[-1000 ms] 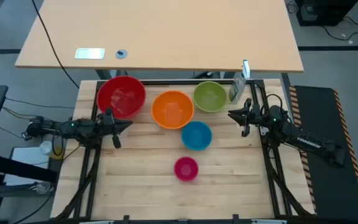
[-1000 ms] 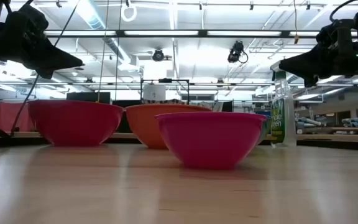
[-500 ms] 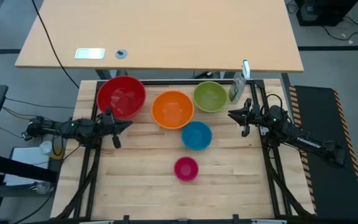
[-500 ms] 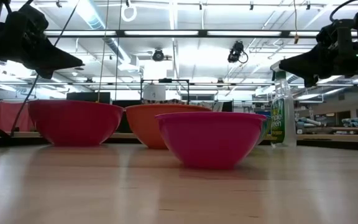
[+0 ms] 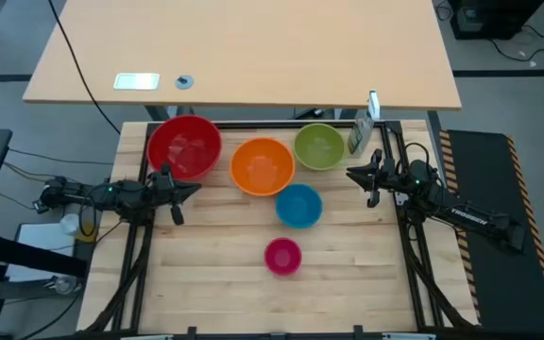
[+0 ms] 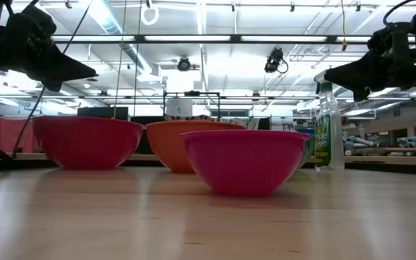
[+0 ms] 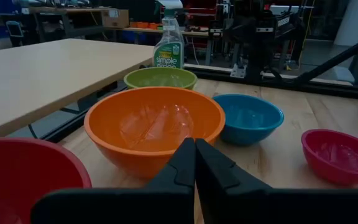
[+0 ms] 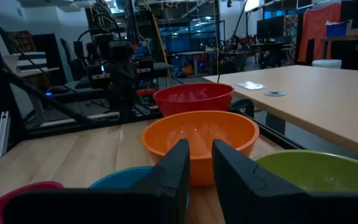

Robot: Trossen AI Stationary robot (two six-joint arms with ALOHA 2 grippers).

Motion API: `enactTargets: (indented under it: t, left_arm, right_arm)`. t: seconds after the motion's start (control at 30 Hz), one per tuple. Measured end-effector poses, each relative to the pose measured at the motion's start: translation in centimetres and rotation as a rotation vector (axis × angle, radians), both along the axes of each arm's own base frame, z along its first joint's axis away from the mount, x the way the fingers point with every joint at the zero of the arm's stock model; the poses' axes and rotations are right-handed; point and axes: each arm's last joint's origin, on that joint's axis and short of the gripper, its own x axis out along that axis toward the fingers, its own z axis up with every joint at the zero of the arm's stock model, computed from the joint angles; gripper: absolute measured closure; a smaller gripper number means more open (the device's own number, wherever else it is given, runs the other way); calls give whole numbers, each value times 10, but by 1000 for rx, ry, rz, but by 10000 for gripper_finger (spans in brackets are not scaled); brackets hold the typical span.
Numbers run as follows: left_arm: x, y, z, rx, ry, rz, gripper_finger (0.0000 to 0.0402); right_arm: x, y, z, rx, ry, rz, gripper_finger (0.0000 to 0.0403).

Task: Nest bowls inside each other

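Observation:
Five bowls rest upright on their bases on the wooden table. Red point(image 5: 185, 146), orange point(image 5: 263, 166) and green point(image 5: 319, 146) stand in a row near the far edge. Blue point(image 5: 298, 206) sits nearer the middle, and the small pink one point(image 5: 282, 256) nearer the front. My left gripper point(image 5: 195, 189) hovers level at the left, in front of the red bowl, its fingers shut point(image 7: 195, 149) and pointing toward the orange bowl point(image 7: 154, 121). My right gripper point(image 5: 350, 174) hovers at the right, near the green bowl. A narrow gap point(image 8: 201, 152) separates its fingers, with nothing in it.
A green spray bottle point(image 5: 359, 137) stands at the far right corner beside the green bowl. Black frame rails run along the table's left, right and far sides. Beyond the far edge is a light desk point(image 5: 253, 47). Bare wood lies around the pink bowl.

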Motion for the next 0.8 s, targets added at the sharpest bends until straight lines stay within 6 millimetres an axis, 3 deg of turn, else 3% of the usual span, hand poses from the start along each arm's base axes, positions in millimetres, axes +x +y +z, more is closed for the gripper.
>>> enactTargets:
  t: [0.5,0.7,0.8]
  left_arm:
    - [0,0,0,0,0,0,392]
    - [0,0,0,206,73,-15,392]
    - [0,0,0,226,81,-17,392]
  right_arm:
    - [0,0,0,0,0,0,325]
    - [0,0,0,0,0,0,325]
    - [0,0,0,0,0,0,325]
